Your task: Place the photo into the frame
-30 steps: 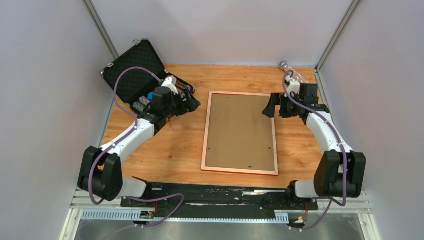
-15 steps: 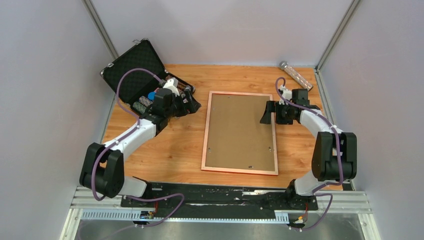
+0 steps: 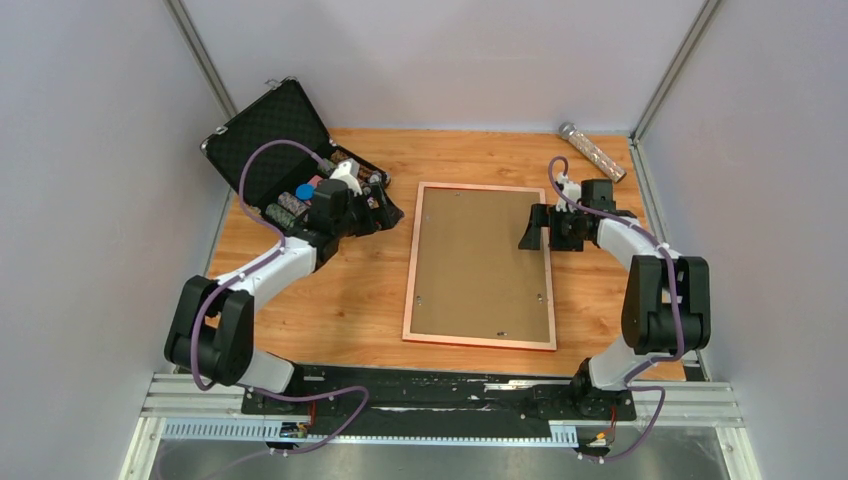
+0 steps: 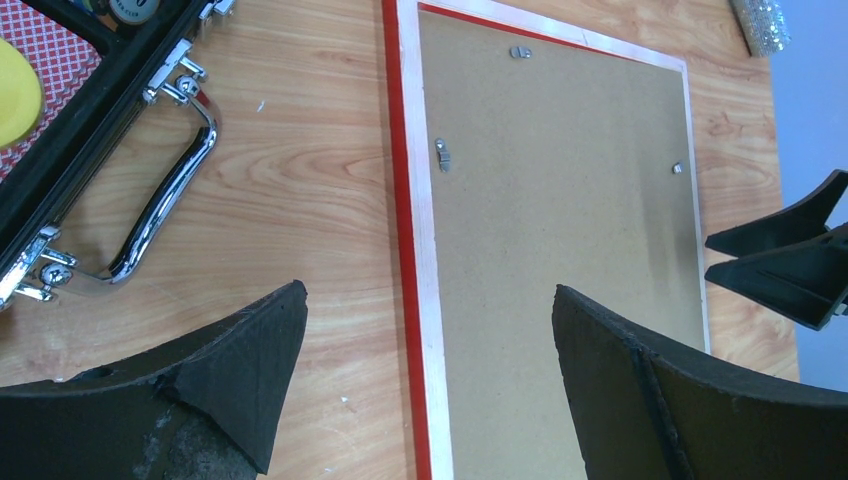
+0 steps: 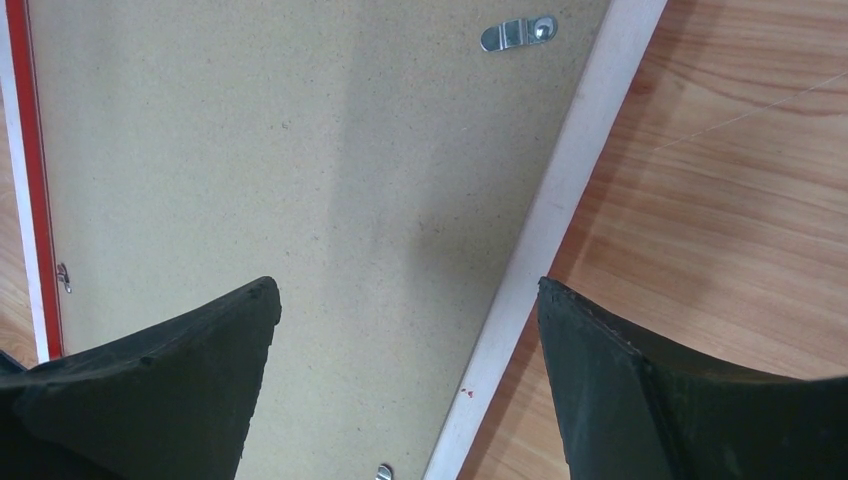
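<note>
Where overhead shows copper, wrists show frame (image 4: 415,230) red.

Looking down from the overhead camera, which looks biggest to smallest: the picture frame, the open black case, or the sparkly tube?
1. picture frame
2. open black case, partly hidden by an arm
3. sparkly tube, clearly smallest

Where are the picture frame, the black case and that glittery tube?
frame (image 4: 420,250), left wrist view, on its pale rim beside the red edge.
black case (image 3: 268,140), top view, on the foam-lined open lid.
glittery tube (image 3: 592,150), top view, on its middle.
</note>
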You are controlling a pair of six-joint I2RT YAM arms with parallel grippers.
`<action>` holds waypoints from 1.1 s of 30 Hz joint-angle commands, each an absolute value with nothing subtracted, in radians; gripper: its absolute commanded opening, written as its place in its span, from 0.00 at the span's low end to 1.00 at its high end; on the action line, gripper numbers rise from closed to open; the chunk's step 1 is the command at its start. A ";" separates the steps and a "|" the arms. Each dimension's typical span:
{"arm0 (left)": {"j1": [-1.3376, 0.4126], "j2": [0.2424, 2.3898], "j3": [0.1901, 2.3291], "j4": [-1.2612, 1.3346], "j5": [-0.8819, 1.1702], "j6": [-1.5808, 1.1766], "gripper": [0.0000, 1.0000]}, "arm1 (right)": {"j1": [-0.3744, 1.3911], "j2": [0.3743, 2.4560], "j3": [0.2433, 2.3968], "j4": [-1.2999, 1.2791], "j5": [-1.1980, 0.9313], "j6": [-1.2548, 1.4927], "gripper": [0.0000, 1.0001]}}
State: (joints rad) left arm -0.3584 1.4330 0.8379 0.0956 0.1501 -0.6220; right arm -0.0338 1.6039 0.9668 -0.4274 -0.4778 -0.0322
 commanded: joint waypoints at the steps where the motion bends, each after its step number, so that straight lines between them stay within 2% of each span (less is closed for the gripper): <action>1: -0.353 1.446 0.831 0.145 0.150 -0.609 1.00 | -0.028 1.616 0.969 -0.392 -0.510 -0.032 0.97; 20: -0.360 1.670 0.873 0.136 0.210 -0.679 1.00 | -0.028 1.668 0.974 -0.411 -0.595 -0.028 0.96; 33: -0.445 1.822 0.957 0.115 0.282 -0.710 1.00 | -0.028 1.696 0.982 -0.426 -0.640 -0.023 0.96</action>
State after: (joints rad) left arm -0.4206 1.7813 0.9318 0.1345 0.2527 -0.6910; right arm -0.0364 1.6554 0.9771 -0.3981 -0.5770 -0.0319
